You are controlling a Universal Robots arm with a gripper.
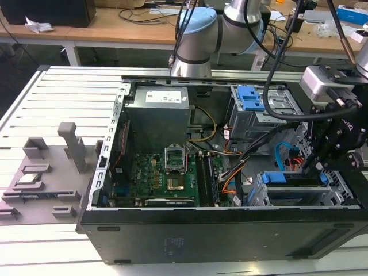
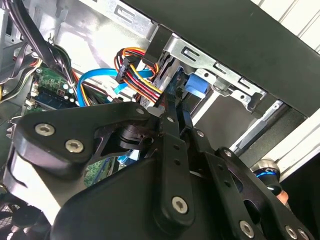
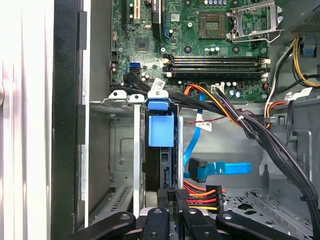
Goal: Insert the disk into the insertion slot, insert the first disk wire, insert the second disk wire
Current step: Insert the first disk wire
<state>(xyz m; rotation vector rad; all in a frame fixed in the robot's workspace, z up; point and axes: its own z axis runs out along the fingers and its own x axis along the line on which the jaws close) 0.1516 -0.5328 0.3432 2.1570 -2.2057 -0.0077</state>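
Drive bay, as I view it remotely. The disk (image 3: 161, 131) sits in the insertion slot (image 3: 122, 150) (blue carrier tab showing). My gripper (image 3: 174, 197) has its fingers drawn close, pinching the black plug of the first disk wire (image 3: 205, 198) at the disk's edge. The second disk wire (image 3: 225, 168) lies near, with its plug just beside the disk.

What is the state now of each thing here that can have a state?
disk: seated in the insertion slot
insertion slot: holds the disk
first disk wire: plug in the end effector, at the disk's edge
second disk wire: plug hanging loose, not in the disk
end effector: shut on the first disk wire
computer case: side open
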